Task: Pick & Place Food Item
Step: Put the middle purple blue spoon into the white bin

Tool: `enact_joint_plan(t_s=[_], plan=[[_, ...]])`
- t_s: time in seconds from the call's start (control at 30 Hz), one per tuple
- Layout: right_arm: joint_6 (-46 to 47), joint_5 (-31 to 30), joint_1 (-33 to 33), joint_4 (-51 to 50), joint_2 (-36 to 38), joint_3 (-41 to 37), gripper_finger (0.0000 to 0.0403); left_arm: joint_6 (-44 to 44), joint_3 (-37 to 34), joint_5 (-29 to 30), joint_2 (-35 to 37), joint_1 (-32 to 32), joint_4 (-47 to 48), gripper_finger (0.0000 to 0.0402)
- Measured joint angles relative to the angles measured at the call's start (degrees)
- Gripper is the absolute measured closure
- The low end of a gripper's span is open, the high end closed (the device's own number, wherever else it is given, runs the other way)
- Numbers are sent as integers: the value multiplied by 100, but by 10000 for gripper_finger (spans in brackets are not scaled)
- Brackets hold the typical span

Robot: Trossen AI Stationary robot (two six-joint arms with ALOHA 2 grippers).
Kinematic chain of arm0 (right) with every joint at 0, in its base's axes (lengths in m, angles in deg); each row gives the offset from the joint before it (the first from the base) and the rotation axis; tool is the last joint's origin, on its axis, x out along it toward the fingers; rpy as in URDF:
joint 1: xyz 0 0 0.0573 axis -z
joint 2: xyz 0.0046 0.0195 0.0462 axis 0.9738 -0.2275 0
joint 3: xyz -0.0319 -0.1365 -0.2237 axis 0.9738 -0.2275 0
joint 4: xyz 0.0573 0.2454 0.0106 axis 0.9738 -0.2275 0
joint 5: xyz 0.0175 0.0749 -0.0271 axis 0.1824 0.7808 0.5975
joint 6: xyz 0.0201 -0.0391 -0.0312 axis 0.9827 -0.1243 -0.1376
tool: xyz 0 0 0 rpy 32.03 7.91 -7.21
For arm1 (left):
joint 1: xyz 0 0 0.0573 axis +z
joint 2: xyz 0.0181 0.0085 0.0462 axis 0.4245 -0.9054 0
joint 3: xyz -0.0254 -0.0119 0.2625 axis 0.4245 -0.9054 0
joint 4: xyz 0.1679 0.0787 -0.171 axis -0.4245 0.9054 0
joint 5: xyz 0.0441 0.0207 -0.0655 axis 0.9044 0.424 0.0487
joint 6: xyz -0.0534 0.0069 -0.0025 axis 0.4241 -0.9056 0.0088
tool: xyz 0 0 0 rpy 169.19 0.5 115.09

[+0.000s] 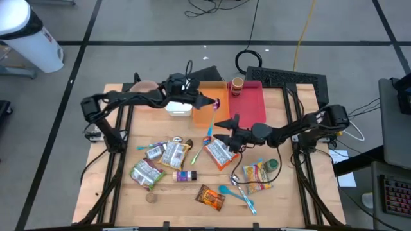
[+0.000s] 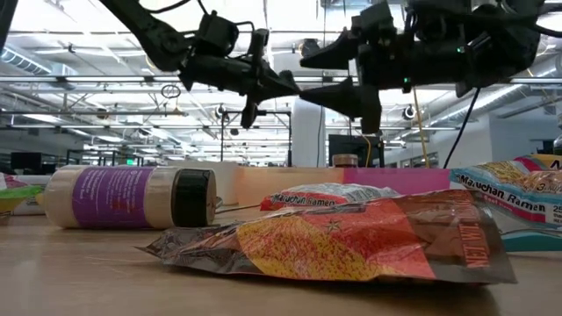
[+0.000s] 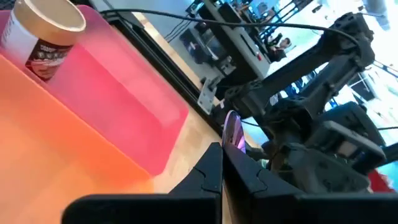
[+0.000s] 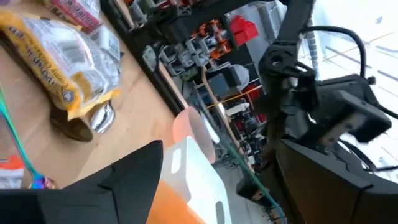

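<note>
Wooden bench [image 1: 115,192] strewn with packets. Left pincer [image 1: 212,102], over orange tray [image 1: 204,115], clenched on purple-tipped utensil [image 3: 233,130], likely for dropping. Right pincer [image 1: 226,122] beside tray, released.

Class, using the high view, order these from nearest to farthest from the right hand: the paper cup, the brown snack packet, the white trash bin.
From the right hand:
1. Paper cup, in the red tray at the table's far edge.
2. Brown snack packet, near the front edge.
3. White trash bin, on the floor, far left.

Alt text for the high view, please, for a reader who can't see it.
Seen from above, the left gripper hovers over an orange tray, fingers shut on a small purple item. The right gripper waits over the wooden table, above scattered snack packets, beside a pink tray.
</note>
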Motion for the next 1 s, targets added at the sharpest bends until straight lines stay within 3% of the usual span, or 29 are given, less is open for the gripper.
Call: enact_joint_plan(t_s=[0.43,1.0], plan=[[-609,4,0,-67,-469,303,177,123,0,211,-121,-59,-173,401],[-613,-10,0,141,-565,392,318,-46,0,244,-121,-76,-21,400]])
